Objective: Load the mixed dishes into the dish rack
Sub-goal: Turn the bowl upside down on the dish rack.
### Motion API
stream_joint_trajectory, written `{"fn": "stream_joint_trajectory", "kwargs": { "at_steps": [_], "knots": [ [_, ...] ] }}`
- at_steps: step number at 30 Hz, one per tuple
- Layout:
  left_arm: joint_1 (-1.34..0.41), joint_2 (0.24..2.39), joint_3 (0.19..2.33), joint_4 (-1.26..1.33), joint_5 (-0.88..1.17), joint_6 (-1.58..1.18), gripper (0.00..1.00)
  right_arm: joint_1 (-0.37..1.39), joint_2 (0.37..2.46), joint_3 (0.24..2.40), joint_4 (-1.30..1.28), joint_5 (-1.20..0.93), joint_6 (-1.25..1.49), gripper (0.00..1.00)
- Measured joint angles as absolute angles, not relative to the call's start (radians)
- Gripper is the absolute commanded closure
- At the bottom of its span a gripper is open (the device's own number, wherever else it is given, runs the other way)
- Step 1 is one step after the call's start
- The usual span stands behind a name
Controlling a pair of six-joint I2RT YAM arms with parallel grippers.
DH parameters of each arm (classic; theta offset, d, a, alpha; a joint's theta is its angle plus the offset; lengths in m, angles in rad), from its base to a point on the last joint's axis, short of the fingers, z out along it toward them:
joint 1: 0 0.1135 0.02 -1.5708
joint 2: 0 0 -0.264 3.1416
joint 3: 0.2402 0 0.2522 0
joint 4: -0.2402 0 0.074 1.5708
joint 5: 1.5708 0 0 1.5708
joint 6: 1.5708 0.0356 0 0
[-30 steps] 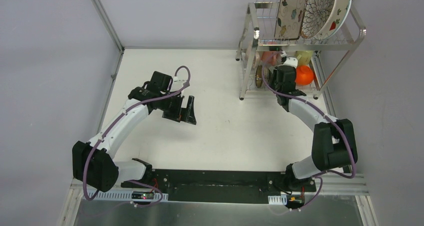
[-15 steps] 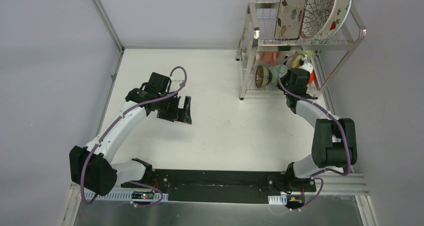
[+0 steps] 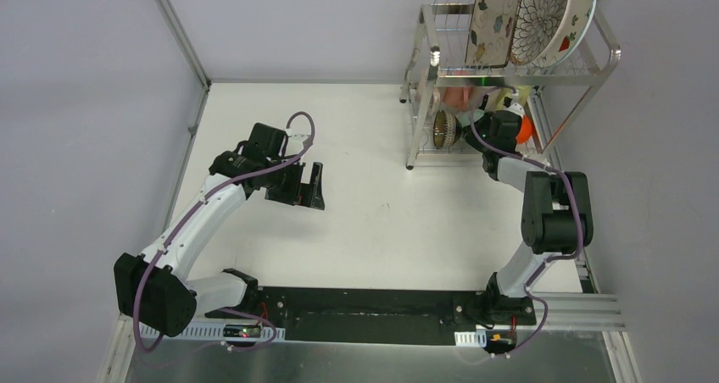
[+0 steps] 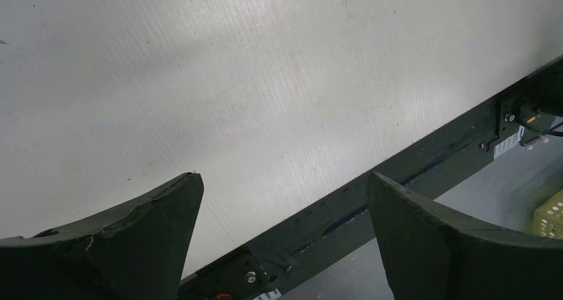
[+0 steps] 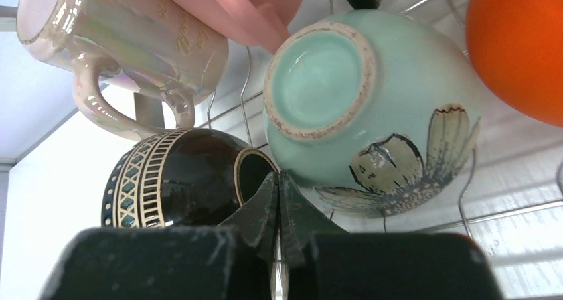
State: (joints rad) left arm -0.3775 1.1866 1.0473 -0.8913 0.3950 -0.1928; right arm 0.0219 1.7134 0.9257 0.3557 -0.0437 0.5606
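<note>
The silver dish rack [image 3: 421,78] stands at the far right. Its upper shelf holds the floral rectangle plate [image 3: 494,19], the brown-petal round plate [image 3: 540,14] and the strawberry white plate [image 3: 580,14] on edge. My right gripper [image 5: 277,180] is shut and empty inside the lower shelf. Its tips sit between the dark brown bowl [image 5: 179,184] and the pale green bowl [image 5: 372,107]. A white cup [image 5: 126,38], a pink cup [image 5: 232,1] and the red-orange bowl [image 5: 521,48] lie beyond. My left gripper [image 4: 285,187] is open and empty over the table.
The rack's wire floor [image 5: 247,81] and posts hem in my right wrist [image 3: 500,130]. A metal frame rail [image 3: 182,36] runs along the left wall. The black base bar [image 4: 425,160] shows under my left gripper, near the table's front edge.
My right arm has folded up, its wrist moving right and a little deeper into the lower shelf. My left gripper has drifted slightly left, still open.
</note>
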Motion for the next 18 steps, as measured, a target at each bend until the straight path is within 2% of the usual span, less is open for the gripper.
{"fn": "stream_joint_trajectory", "kwargs": {
  "at_steps": [18],
  "knots": [
    [-0.377,1.177,1.047,-0.891,0.395,-0.193,0.03,0.028,1.763,0.93,0.547,-0.303,0.662,1.0]
  ]
}}
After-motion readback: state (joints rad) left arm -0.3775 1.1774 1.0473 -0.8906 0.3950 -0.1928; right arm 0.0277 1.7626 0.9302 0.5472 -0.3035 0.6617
